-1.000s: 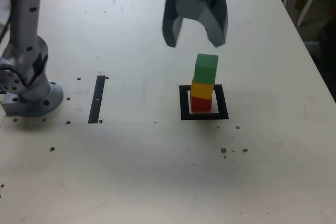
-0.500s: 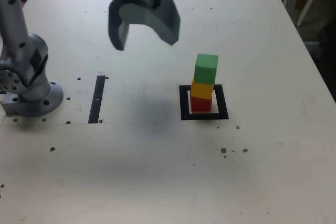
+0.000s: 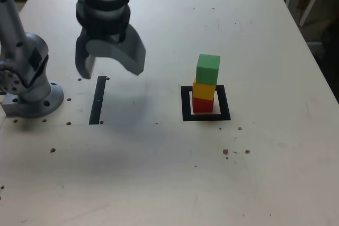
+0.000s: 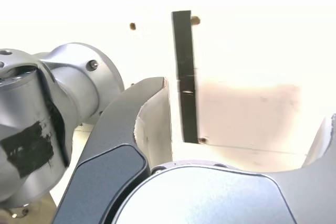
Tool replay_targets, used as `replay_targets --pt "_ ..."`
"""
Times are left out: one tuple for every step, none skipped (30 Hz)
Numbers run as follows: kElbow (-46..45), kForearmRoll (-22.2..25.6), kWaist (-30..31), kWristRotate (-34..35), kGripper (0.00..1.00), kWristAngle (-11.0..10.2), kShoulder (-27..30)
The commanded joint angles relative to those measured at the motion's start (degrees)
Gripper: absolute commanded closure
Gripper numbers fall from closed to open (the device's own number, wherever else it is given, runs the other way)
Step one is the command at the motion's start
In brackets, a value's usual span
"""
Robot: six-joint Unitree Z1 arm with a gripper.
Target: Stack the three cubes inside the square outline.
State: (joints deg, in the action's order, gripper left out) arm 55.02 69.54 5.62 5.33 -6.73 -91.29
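Stack looks done — red cube point(image 3: 202, 104), yellow cube point(image 3: 204, 89), green cube point(image 3: 208, 69) stand inside the square outline point(image 3: 185, 105). Hand point(image 3: 109, 70) spread apart, empty — nothing left.

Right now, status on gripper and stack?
Gripper open, empty, over black tape strip. Green cube on yellow on red, inside square outline. Nothing obstructing.

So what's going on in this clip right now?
The stacking looks finished: the red cube, yellow cube and green cube stand as a tower inside the square outline. The arm's hand is open and empty, hanging over the black tape strip near the arm's base, well off to the exterior view's left of the tower. Nothing touches the cubes.
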Motion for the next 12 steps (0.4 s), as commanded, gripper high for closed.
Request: replay_targets --pt "-2.05 -2.11 0.1 0.12 0.01 0.55 0.39" --pt "-3.12 -3.07 0.1 0.12 0.01 0.78 0.39" --pt "-4.17 -3.99 0.1 0.13 0.01 0.98 0.41" --pt "-5.21 -4.86 0.1 0.14 0.01 1.18 0.44" --pt "-6.21 -5.68 0.1 0.15 0.01 1.35 0.49" --pt "-7.12 -6.4 0.1 0.16 0.01 1.49 0.56" --pt "-7.9 -7.0 0.1 0.18 0.01 1.62 0.61" --pt "-8.57 -7.49 0.1 0.19 0.01 1.74 0.66" --pt "-9.12 -7.88 0.1 0.2 0.01 1.83 0.72" --pt "-9.54 -8.19 0.1 0.21 0.01 1.9 0.76" --pt "-9.84 -8.4 0.1 0.21 0.01 1.94 0.78" --pt "-10.06 -8.55 0.1 0.21 0.01 1.97 0.78"
